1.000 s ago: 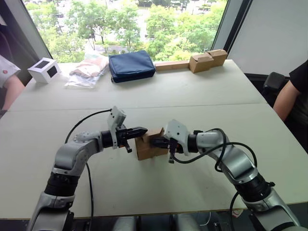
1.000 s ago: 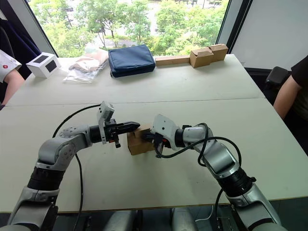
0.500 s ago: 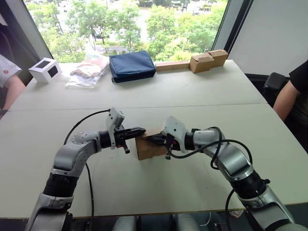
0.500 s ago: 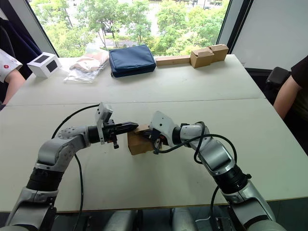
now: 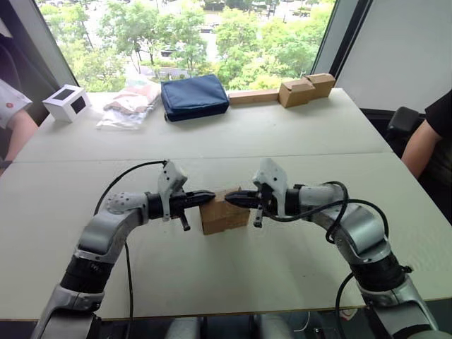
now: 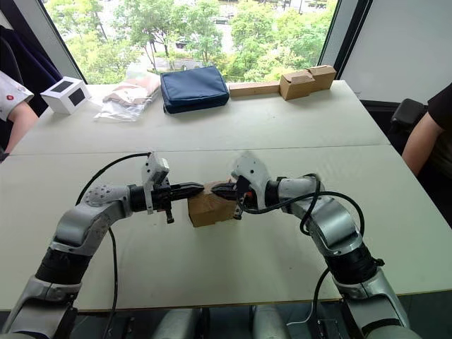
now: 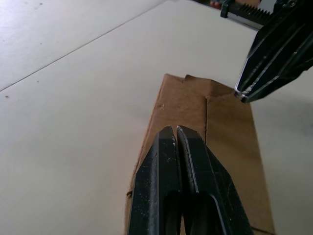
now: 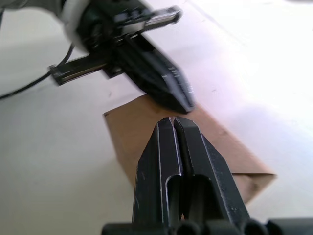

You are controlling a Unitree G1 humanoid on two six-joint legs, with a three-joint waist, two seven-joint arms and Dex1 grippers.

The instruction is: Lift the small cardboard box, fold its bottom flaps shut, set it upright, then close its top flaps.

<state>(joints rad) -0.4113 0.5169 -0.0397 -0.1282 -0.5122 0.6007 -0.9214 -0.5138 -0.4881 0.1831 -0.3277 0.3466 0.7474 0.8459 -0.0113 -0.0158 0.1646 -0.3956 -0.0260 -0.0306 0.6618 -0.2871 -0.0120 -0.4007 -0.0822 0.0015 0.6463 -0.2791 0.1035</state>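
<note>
The small cardboard box sits on the white table, right in the middle between the two arms. The left gripper has its two black fingers pressed tight together, and its tip rests at the box's top left edge. The right gripper also has its fingers squeezed together, holding nothing, with its tip over the top of the box. The two tips point at each other and are very near.
</note>
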